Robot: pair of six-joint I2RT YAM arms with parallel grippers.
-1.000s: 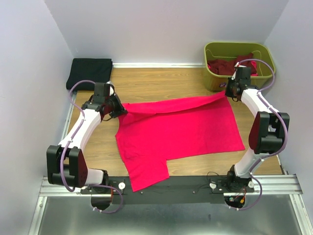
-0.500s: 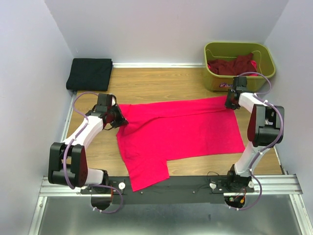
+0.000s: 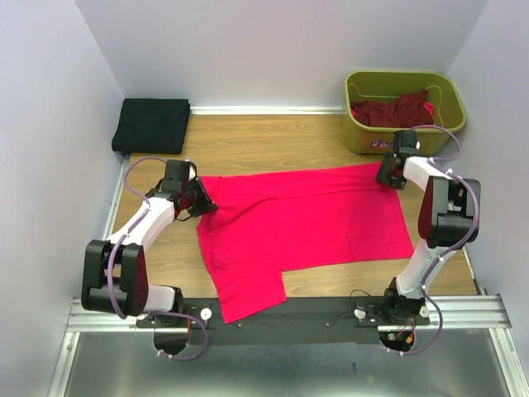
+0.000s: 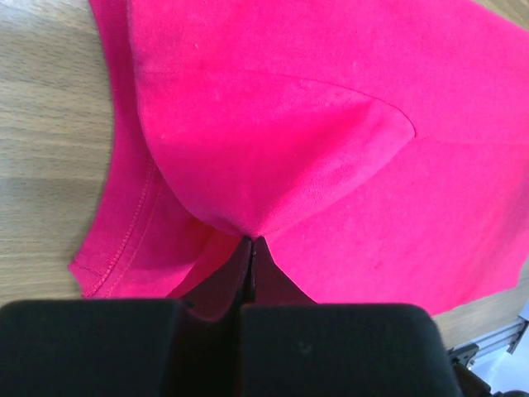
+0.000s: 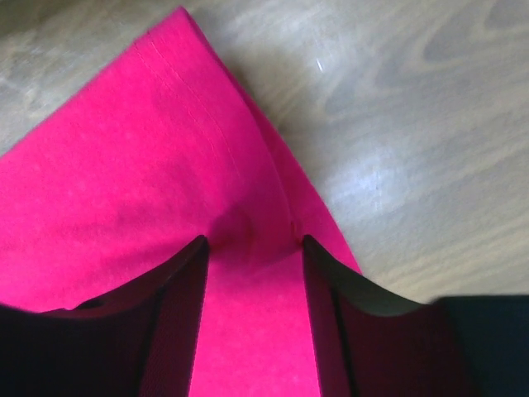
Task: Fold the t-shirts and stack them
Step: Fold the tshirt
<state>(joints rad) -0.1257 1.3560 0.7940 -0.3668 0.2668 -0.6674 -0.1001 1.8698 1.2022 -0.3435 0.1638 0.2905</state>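
Observation:
A bright pink-red t-shirt [image 3: 306, 227] lies spread across the wooden table. My left gripper [image 3: 204, 201] is shut on a pinch of its cloth [image 4: 273, 190] at the shirt's upper left edge. My right gripper [image 3: 385, 175] stands open over the shirt's far right corner [image 5: 182, 157], the cloth lying loose between its fingers [image 5: 186, 281]. Dark maroon t-shirts [image 3: 393, 109] are heaped in the olive-green tub. A black t-shirt [image 3: 152, 124] lies folded at the back left.
The olive-green tub [image 3: 361, 132] stands at the back right corner, just behind my right gripper. Grey walls close in on the left, back and right. A metal rail [image 3: 289, 313] runs along the near edge of the table.
Both grippers came down and toward the near edge, laying the shirt's far edge flat on the table. My right gripper has opened and let go of the corner; the left stays shut on cloth.

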